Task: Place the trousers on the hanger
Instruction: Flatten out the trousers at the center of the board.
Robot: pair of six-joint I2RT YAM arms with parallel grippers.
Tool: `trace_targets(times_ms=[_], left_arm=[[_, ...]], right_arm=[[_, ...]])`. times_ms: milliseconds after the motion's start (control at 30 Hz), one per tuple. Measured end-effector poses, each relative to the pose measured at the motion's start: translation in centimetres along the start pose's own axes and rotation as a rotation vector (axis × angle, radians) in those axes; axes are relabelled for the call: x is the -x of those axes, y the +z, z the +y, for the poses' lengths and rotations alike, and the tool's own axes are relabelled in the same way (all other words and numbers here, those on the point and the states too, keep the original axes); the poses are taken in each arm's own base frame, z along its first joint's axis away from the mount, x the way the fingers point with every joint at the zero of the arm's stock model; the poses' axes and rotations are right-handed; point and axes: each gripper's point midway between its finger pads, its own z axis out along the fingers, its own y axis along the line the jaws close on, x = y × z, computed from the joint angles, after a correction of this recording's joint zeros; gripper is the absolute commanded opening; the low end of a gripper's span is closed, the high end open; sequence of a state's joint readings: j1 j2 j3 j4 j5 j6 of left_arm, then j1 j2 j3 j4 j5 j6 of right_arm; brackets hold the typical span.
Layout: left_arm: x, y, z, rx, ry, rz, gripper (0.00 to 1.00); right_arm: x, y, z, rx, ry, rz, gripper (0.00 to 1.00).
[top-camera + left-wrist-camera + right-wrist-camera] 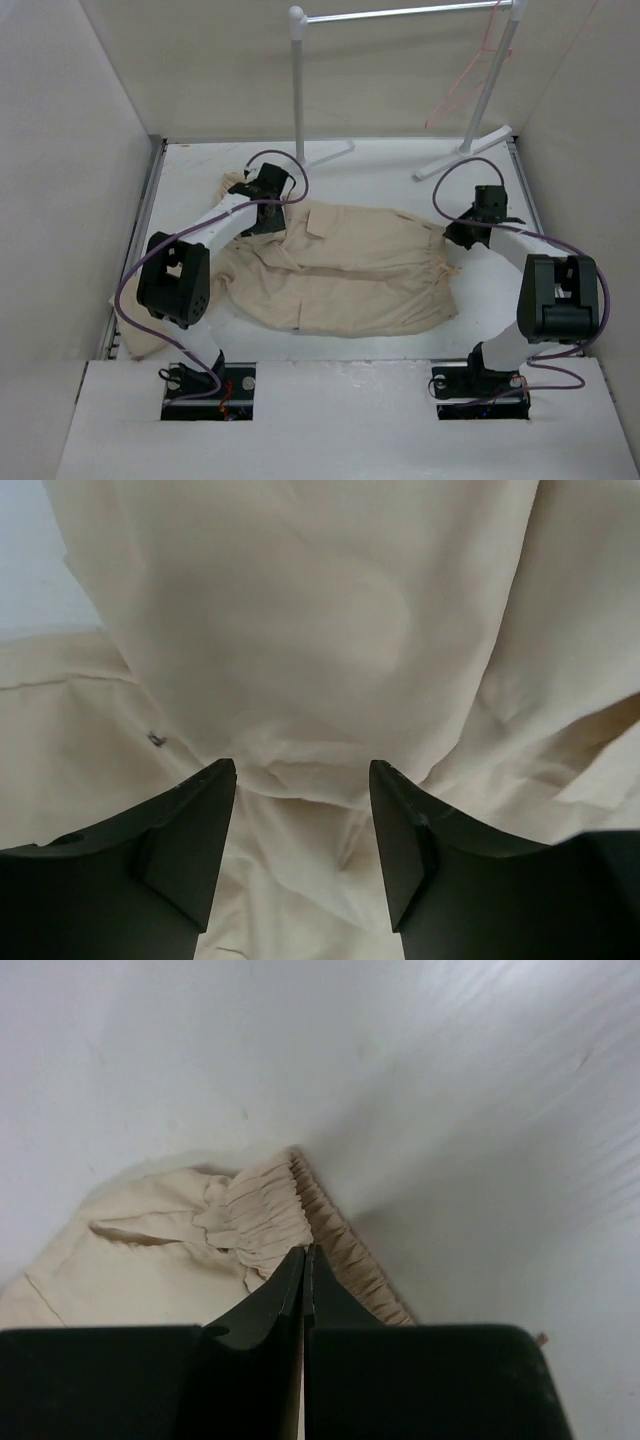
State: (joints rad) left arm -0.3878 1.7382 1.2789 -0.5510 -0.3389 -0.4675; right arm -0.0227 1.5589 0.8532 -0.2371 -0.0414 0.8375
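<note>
Two hands, one garment and one hanger, entered as found.

Item 1, trousers [340, 265]: beige, lying flat and lengthwise across the middle of the tabletop [400, 165]. One end lies toward the left edge, the gathered elastic end toward the right edge. We judge they are spread this way so that each hand can take an end.

Item 2, left hand [300, 775]: fingers spread, with cloth filling the gap beneath them, over the end nearer the far left corner. Nothing is gripped. We read this as a hand lined up for a grasp not yet made.

Item 3, right hand [304, 1260]: fingers pressed together on the elastic edge, pinching a fold of it, low against the tabletop. We take this hold as the anchor for lifting that end.

Item 4, hanger [462, 85]: thin pink wire, hung on the white rack [298, 80] at the far right corner, well apart from the trousers and untouched. Hung there, it leaves its lower bar free for cloth to pass over.

Standing: we judge the task barely begun. Both ends must rise together, or the loose middle will drag.
</note>
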Motion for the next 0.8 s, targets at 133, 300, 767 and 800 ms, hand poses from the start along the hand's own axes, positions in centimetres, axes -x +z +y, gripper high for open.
trace_targets(times_ms=[133,300,767,800], left_arm=[[-1.2,-0.8,-1.7,-0.050,0.045,0.013,0.56],[-2.3,-1.6,-4.5,-0.135,0.084,0.021,0.56],[-2.1,0.7,-6.4,-0.157,0.094,-0.006,0.26],[-2.1,1.2,-6.2,-0.149,0.093,0.000,0.20]], right_arm=[[5.0,-0.4,0.5,-0.003,0.047,-0.110,0.08],[6.5,-0.2,1.0,-0.010,0.045,-0.148,0.26],[0.8,-5.0,3.4,0.114,-0.070,-0.137,0.49],[-0.1,-5.3,3.3,0.123,-0.084,-0.129,0.49]])
